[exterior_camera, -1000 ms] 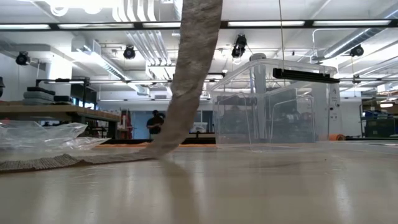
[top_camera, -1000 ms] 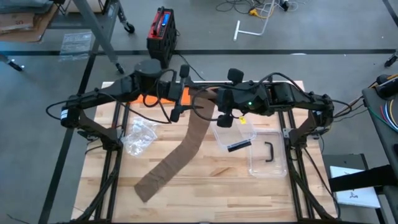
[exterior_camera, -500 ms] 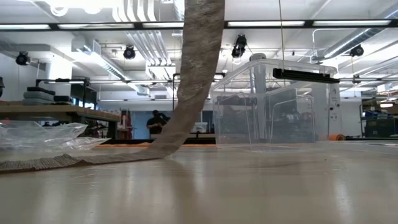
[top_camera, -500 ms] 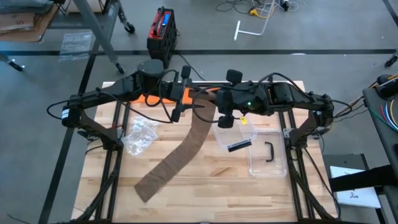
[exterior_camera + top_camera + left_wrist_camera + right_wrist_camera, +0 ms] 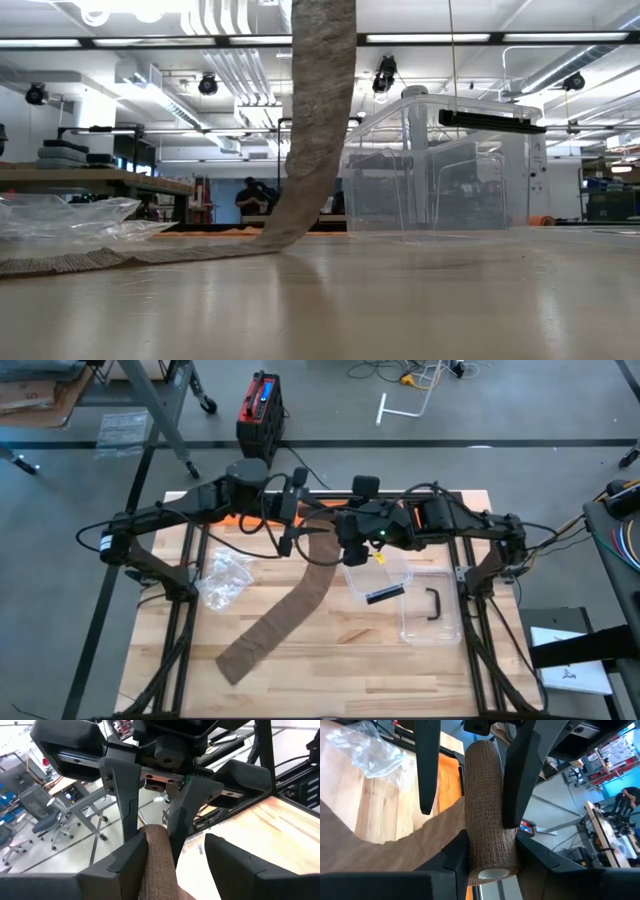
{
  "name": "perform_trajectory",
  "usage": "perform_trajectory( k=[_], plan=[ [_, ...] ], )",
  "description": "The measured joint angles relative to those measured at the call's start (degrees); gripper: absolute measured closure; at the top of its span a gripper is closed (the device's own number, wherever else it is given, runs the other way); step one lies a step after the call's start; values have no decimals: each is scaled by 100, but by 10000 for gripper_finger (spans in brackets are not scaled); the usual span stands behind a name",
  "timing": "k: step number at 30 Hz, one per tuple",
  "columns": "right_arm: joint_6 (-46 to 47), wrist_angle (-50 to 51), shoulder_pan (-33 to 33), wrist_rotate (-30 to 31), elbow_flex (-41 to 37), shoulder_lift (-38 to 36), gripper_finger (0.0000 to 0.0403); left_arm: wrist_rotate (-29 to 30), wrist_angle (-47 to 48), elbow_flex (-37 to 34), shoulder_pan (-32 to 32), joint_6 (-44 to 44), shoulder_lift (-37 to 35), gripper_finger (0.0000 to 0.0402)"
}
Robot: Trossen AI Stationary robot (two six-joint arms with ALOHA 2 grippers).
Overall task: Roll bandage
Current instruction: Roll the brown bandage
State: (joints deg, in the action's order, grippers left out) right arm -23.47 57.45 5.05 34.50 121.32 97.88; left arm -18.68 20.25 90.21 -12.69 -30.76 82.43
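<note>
The brown bandage is partly wound into a roll that is held up over the table's far middle. Its loose strip hangs down from the roll, and its tail lies flat toward the near left. My right gripper, reaching in from the right, is shut on the roll. My left gripper comes from the left and is open. Its fingers stand on either side of the roll's other end. My right gripper pinches the roll's curved sides between its two fingers, at the end nearest its wrist. The fingers lie along the roll, coming from the table's right and slanting down. The roll is lifted clear and the strip hangs slack to the table. My left gripper straddles the roll's far end; one finger lies close against it, but I cannot tell whether it touches.
A clear plastic box stands at the right, with a black pen-like thing on its edge. A crumpled clear bag lies at the left. Something orange lies under the left arm. The near half of the table holds the strip's tail.
My right gripper has gone a little toward the table's left, closer to my left gripper, and has rolled about its own line with the roll. The hanging strip now stands steeper, and the place where it leaves the table has shifted.
</note>
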Motion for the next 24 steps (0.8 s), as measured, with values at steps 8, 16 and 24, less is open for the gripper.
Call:
perform_trajectory(
  k=[8,16,24],
  plan=[
    [-17,-83,10,13,-7,4,284,284,182,2,4,-72,-110,214],
    [-58,-104,34,1,4,-115,288,587,382,-4,-7,-175,-351,201],
    [-58,-78,39,-2,4,-199,290,695,495,-4,-13,-175,-411,197]
  ],
)
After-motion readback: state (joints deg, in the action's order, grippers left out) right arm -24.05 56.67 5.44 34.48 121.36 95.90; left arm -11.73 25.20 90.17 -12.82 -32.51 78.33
